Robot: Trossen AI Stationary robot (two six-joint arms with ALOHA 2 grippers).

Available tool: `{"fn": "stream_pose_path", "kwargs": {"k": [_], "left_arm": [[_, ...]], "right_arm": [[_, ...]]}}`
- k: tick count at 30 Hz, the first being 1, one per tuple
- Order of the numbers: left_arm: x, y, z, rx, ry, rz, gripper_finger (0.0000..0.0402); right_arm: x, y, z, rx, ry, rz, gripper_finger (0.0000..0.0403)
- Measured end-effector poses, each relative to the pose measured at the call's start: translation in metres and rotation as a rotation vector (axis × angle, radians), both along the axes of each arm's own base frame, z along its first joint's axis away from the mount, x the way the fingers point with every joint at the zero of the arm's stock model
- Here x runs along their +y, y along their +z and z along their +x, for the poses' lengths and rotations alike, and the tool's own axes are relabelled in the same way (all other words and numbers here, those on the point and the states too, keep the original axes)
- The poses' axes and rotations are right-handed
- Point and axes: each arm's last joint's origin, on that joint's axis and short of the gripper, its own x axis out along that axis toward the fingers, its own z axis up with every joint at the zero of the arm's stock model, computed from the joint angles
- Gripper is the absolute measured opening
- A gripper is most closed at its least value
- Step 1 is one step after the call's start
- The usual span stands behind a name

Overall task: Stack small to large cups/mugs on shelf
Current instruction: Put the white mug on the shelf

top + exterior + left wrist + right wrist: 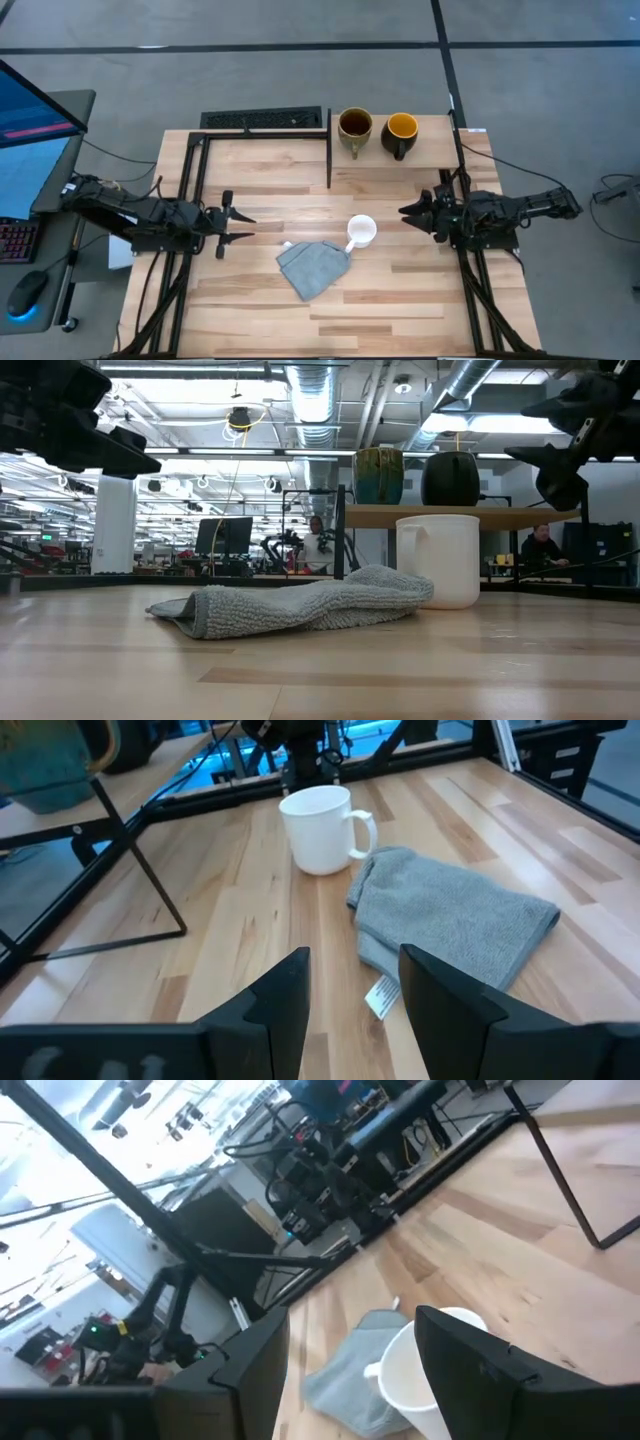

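Observation:
The white mug (pixel 361 231) stands upright on the tabletop at its middle, its handle next to the grey-blue cloth (pixel 312 266); it also shows in the left wrist view (pixel 319 827) and the low view (pixel 440 558). The olive-tan mug (pixel 354 128) and the dark mug with yellow-orange inside (pixel 400 133) stand upright on the light-wood shelf (pixel 430 165) at the far right. My left gripper (pixel 243 227) is open and empty, left of the cloth. My right gripper (pixel 407 214) is open and empty, right of the white mug.
The shelf's black upright (pixel 329 148) runs along its left edge. A black keyboard-like tray (pixel 262 119) lies at the far edge. Black frame rails (pixel 190 190) run along both table sides. Bare wood shows near the front edge (pixel 330 320).

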Motion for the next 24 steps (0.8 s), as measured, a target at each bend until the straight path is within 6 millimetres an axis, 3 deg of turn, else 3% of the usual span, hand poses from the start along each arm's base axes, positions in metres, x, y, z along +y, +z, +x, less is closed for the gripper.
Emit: {"fn": "stream_pose_path", "kwargs": {"k": [13,17,24], "left_arm": [[0.0,-0.003,-0.001,0.031,0.01,-0.025,0.0146],[0.0,-0.004,-0.001,0.044,0.019,-0.039,0.0146],[0.001,-0.004,-0.001,0.043,0.037,-0.048,0.0146]], "right_arm": [[-0.001,0.0,0.0,0.0,-0.017,-0.02,0.024],[-0.001,0.001,0.0,0.006,-0.028,-0.097,0.024],[-0.004,0.032,-0.01,0.139,-0.064,-0.15,0.024]]}}
